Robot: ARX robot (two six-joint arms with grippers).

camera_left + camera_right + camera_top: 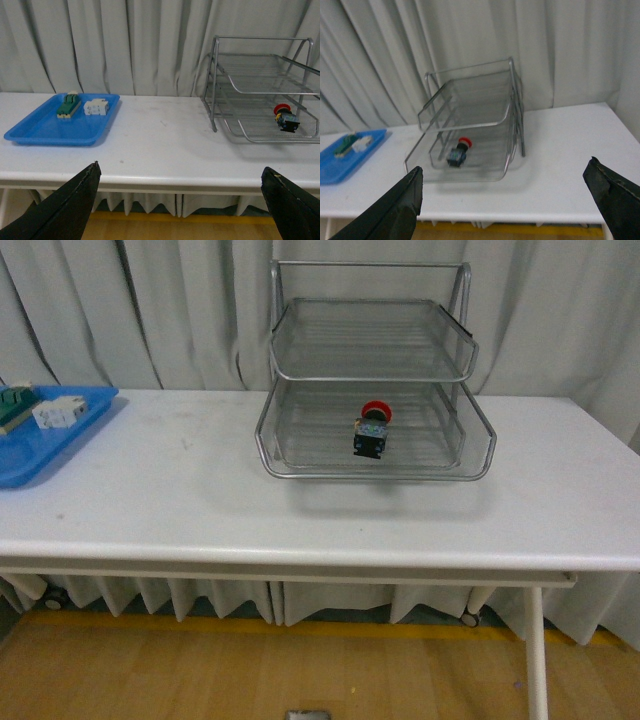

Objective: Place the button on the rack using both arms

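So this one isn't looking done yet to me. The button (372, 430) is sitting inside the rack (375, 475), on the lowest mesh shelf, roughly in the middle, with its red cap pointing toward the back and the dark body toward the front edge. It looks to be lying tipped over rather than standing on its base, but it's resting on the mesh and nothing is touching it.

The left gripper (180, 167) is hanging wide apart with nothing between its fingers, well away from the rack and raised in front of the table (300, 520). The right gripper (505, 165) is doing the same: spread wide, empty, well short of the rack. Neither arm is showing in the front view.

The blue tray (40, 455) off to the left is holding two other little parts, not involved here.

My guess is the right gripper still has to reach to the rack and close.
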